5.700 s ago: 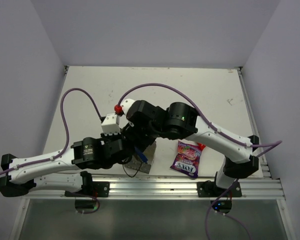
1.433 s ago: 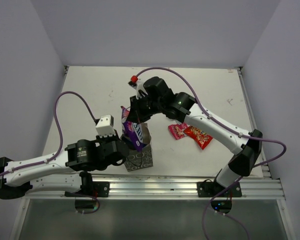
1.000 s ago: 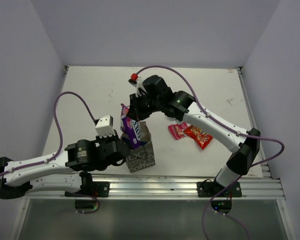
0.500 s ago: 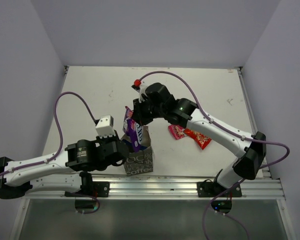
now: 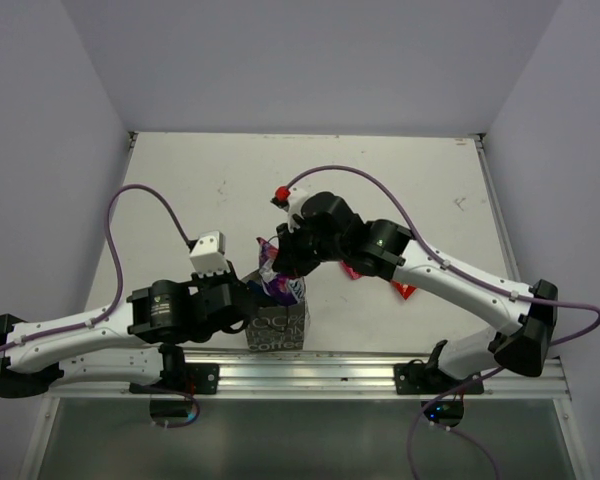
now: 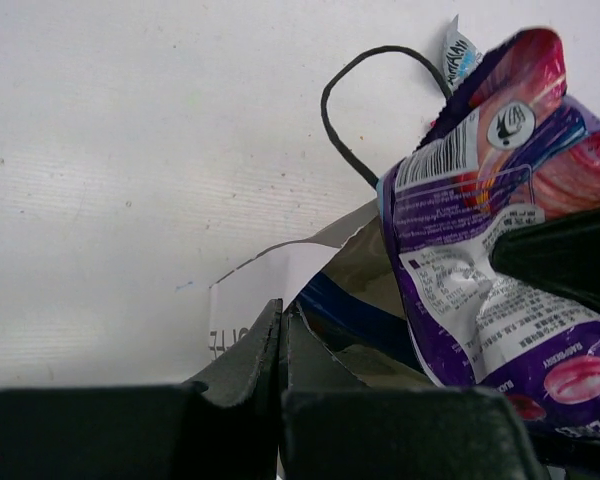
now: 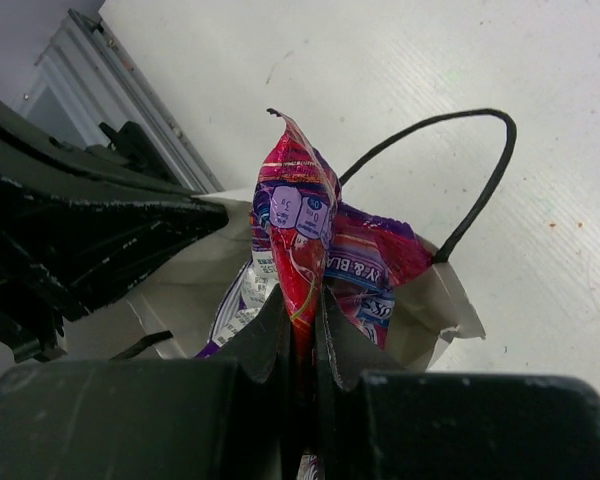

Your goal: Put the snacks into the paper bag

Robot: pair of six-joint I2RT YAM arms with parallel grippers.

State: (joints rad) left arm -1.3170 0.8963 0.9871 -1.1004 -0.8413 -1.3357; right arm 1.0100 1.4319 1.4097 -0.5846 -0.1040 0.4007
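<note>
The purple-pink Fox's packet (image 5: 272, 272) stands upright, partly inside the mouth of the paper bag (image 5: 278, 328) near the table's front edge. My right gripper (image 5: 286, 262) is shut on the packet's top edge (image 7: 298, 215) from above. My left gripper (image 6: 282, 312) is shut on the bag's left wall (image 6: 248, 300) and holds it upright. A blue packet (image 6: 345, 312) lies inside the bag. One black cord handle (image 7: 477, 190) arches over the table beside the bag. A pink packet (image 5: 351, 270) and a red packet (image 5: 403, 291) lie right of the bag, mostly hidden under my right arm.
The bag stands close to the metal rail (image 5: 310, 372) at the table's front edge. Purple cables (image 5: 140, 195) loop above both arms. White walls close in the table on three sides.
My right gripper has moved toward the front and down, carrying the Fox's packet lower into the bag's mouth. The left gripper has stayed on the bag's wall.
</note>
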